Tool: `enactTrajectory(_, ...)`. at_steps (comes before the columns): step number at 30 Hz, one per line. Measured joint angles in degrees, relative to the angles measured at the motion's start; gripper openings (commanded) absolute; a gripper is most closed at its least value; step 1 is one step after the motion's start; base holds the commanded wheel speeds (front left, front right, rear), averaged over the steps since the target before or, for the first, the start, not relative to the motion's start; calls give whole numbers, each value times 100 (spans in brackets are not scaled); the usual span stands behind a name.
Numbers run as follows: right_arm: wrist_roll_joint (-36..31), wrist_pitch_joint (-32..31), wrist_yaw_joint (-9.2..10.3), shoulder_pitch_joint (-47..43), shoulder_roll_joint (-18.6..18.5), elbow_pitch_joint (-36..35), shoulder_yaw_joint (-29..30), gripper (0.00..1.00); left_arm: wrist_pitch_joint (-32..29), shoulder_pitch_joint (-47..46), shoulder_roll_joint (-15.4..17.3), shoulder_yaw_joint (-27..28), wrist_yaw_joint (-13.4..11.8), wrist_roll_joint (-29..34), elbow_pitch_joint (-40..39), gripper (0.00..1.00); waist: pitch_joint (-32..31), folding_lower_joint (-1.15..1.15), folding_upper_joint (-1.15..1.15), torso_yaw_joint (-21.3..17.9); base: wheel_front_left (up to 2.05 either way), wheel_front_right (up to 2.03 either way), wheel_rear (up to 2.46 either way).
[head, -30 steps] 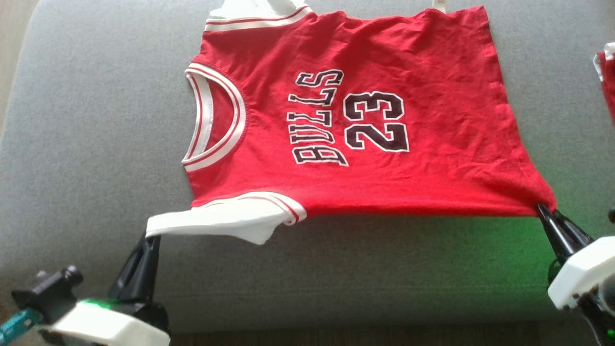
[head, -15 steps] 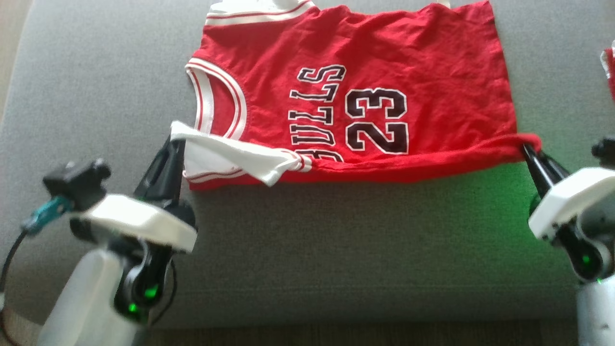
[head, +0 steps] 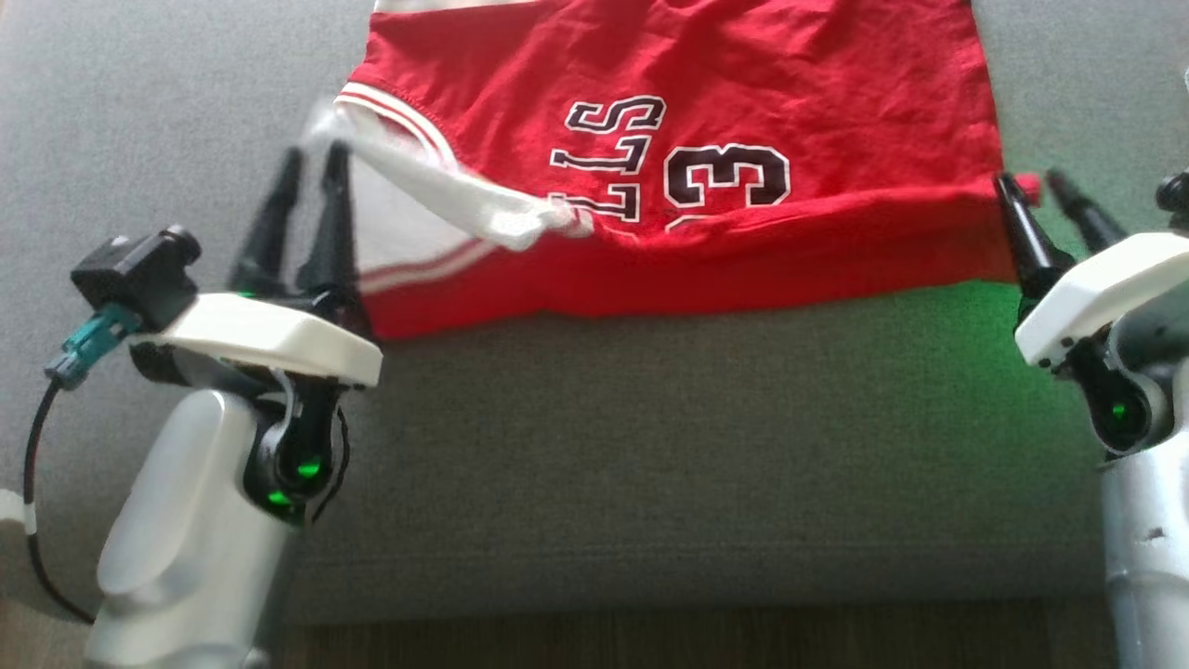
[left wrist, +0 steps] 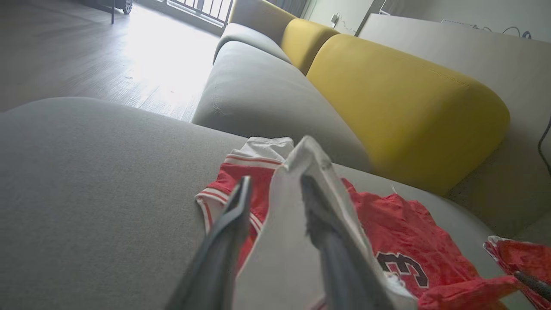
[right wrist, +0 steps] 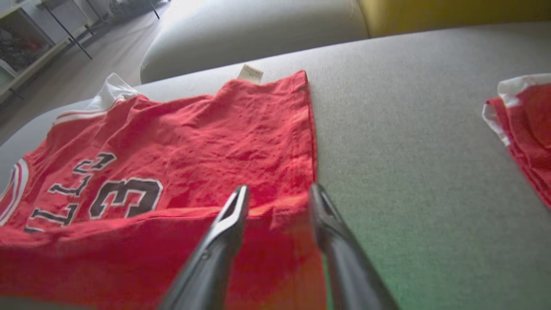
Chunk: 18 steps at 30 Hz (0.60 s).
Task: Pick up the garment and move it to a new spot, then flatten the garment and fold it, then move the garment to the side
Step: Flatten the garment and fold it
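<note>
Mid-fold: jersey (head: 762, 74) lies top centre of head frame, near edge doubled over, left claw (head: 316, 153) and right claw (head: 1028, 178) both spread at its corners; next, back out without snagging the sleeve (head: 437, 200).

The garment (head: 743, 74) is red, with black lettering edged in white and white trim striped in red. The couch seat (head: 650, 418) is grey, tinged green towards the frame's right. A back cushion (left wrist: 400, 99) is mustard yellow.

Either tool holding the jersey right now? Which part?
Neither grips it. Both tools are open: the left tool has the white sleeve draped on one finger, the right tool sits at the hem corner of the jersey.
</note>
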<state>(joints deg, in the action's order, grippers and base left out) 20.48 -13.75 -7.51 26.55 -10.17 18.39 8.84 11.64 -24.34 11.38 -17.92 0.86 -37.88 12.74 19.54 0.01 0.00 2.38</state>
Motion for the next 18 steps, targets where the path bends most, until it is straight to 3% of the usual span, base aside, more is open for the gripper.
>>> enactTrajectory(7, 414, 857, 0, -36, 27, -79, -203, 100, 266, -24, -245, 250, 67, 261, 27, 100, -72, -1, 0, 32, 0, 0, 0)
enactTrajectory(12, 423, 861, 0, -357, -14, -142, -144, 100, 305, 415, -424, 364, -27, 367, -33, 100, -130, -1, 0, 43, 0, 0, 0)
enactTrajectory(18, 312, 631, 0, -852, 12, -172, -11, 100, 107, 1152, -502, 201, -272, 439, 421, 100, -131, -1, 0, 56, 0, 0, 0)
